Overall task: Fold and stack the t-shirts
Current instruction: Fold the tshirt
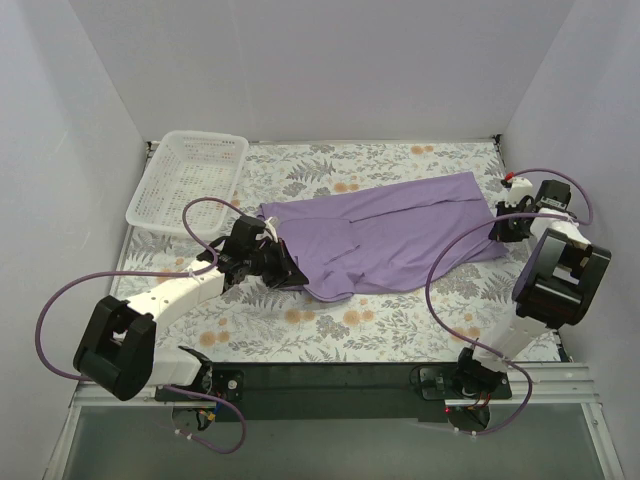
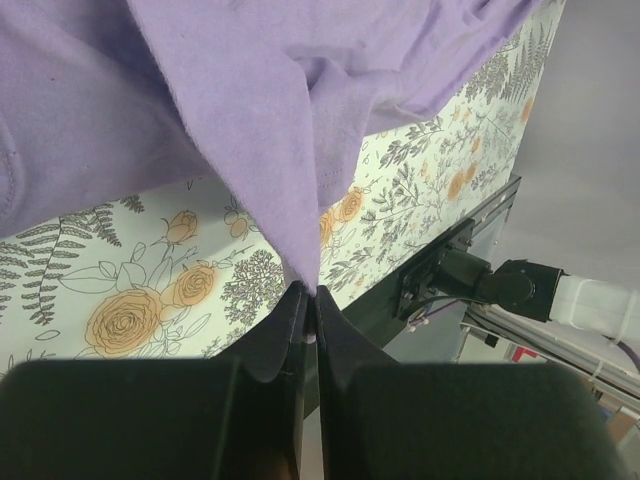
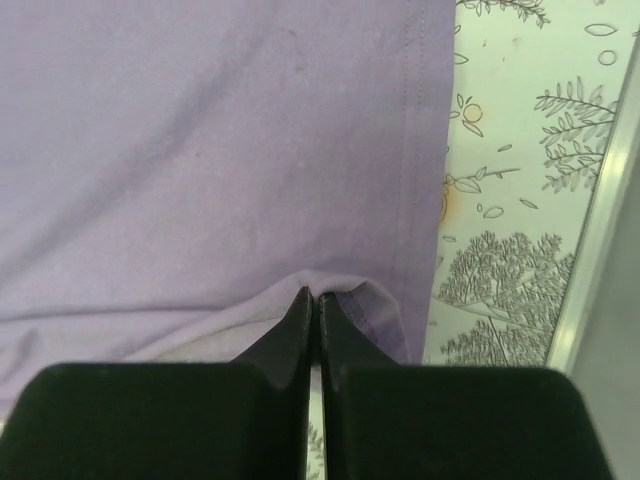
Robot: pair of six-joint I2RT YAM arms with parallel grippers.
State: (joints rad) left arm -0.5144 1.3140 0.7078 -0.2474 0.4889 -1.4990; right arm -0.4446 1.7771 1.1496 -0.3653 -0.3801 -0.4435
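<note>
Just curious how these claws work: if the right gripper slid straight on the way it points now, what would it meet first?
The lavender-purple cotton t-shirt. The right gripper is shut on its edge, and purple cloth fills the way ahead, though depth there is hard to judge.

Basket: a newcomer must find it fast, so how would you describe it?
Start at the floral table. At its far left corner, beside the purple t-shirt, sits the basket. It alone is white mesh with upright walls.

Left arm stretches low and forward, right arm stands folded; left pincer and right pincer both clamped.
</note>
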